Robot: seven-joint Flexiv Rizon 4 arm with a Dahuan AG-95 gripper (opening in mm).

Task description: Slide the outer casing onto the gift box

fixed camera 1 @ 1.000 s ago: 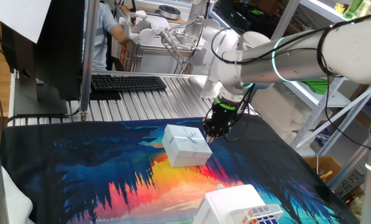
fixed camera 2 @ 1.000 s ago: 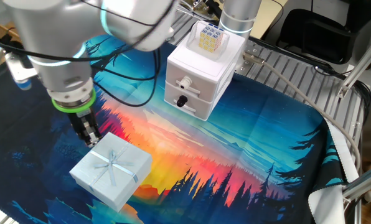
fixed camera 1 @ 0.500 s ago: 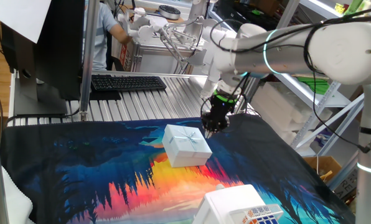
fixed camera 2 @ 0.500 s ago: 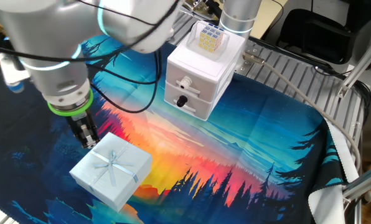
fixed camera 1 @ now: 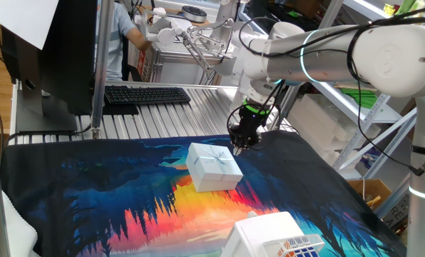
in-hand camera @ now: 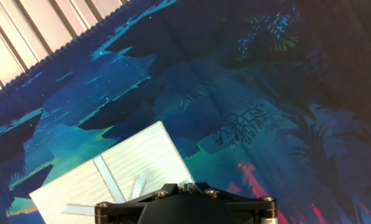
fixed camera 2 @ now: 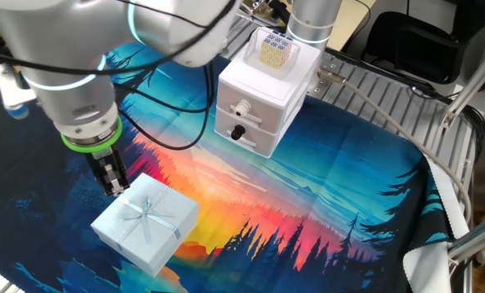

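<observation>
The gripper (fixed camera 1: 240,140) hangs above the mat (fixed camera 1: 113,193) with its jaws close together and nothing between them. One outer casing (fixed camera 1: 213,166) lies on the mat just below and beside the jaws, at its corner. The other fixed view shows its ribbon pattern from above (fixed camera 2: 147,220); the hand view shows only part of its top (in-hand camera: 120,174). The gift box itself is that casing. One larger white box (fixed camera 2: 259,102) stands well apart.
</observation>
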